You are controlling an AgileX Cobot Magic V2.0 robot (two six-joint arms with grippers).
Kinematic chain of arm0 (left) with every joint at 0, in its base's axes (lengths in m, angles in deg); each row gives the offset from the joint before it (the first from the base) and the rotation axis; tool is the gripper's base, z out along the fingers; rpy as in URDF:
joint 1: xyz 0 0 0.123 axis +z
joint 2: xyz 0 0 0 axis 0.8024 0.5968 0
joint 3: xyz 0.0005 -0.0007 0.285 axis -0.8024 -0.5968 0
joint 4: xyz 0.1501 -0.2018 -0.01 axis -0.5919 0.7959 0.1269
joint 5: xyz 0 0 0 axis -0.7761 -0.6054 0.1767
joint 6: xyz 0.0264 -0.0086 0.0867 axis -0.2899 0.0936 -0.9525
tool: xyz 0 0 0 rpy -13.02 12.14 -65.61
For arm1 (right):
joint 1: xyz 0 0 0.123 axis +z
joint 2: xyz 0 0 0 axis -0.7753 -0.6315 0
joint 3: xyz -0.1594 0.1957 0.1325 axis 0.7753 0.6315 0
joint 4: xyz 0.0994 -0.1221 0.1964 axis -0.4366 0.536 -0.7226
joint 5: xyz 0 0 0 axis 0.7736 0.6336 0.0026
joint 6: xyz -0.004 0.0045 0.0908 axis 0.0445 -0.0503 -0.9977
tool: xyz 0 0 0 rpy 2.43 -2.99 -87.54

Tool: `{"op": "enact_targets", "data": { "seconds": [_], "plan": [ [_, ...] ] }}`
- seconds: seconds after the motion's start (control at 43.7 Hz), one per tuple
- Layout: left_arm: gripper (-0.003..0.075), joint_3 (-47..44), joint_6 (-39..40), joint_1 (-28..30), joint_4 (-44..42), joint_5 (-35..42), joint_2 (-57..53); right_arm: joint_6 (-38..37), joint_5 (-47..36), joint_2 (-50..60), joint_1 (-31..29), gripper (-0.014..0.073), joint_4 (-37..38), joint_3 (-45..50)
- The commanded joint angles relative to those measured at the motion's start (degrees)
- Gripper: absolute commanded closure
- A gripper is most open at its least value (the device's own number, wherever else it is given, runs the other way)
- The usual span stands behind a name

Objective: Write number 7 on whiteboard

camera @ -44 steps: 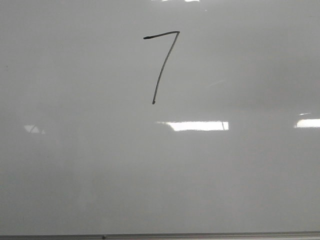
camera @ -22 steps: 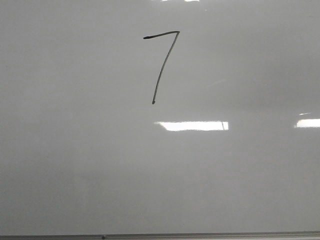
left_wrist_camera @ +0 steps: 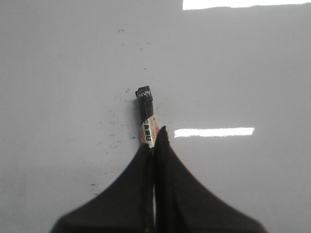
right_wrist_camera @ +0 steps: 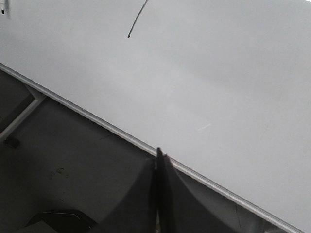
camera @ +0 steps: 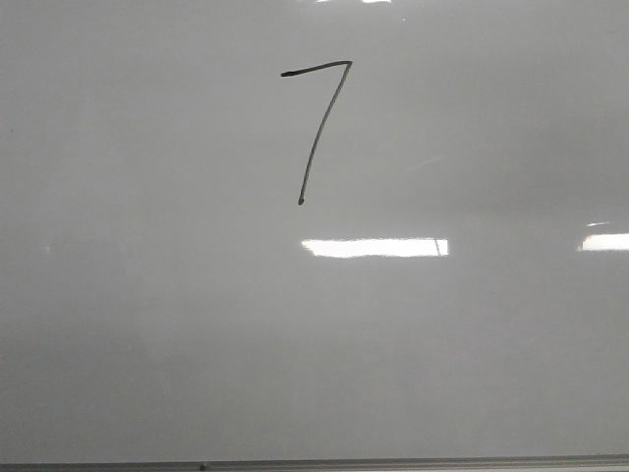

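Observation:
A thin black number 7 (camera: 319, 123) is drawn high on the glossy pale whiteboard (camera: 147, 324), a little left of centre in the front view. No gripper shows in the front view. In the left wrist view my left gripper (left_wrist_camera: 155, 138) is shut and empty, and a marker (left_wrist_camera: 147, 119) with a black end and a labelled barrel lies on the board (left_wrist_camera: 252, 63) beyond it. In the right wrist view my right gripper (right_wrist_camera: 159, 154) is shut and empty, over the board's metal edge strip (right_wrist_camera: 97, 120). The tail of the 7 (right_wrist_camera: 136, 20) shows there, far from the fingers.
Bright rectangular light reflections (camera: 373, 247) lie on the board below the 7 and at the right edge. A grey edge strip (camera: 314, 462) runs along the bottom of the front view. Beyond the edge, the right wrist view shows a dark surface (right_wrist_camera: 68, 155) and a pale bar (right_wrist_camera: 22, 116).
The faint reflection at the board's left side has faded away. The 7 and the board have not moved.

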Motion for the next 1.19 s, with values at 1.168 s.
{"op": "enact_targets", "data": {
  "seconds": [1.168],
  "plan": [
    [0.0741,-0.8,-5.2,-1.1,4.1,9.8,-1.0,0.1,-3.3,-0.3,-0.4,0.0662,-0.5,-1.3]
  ]
}}
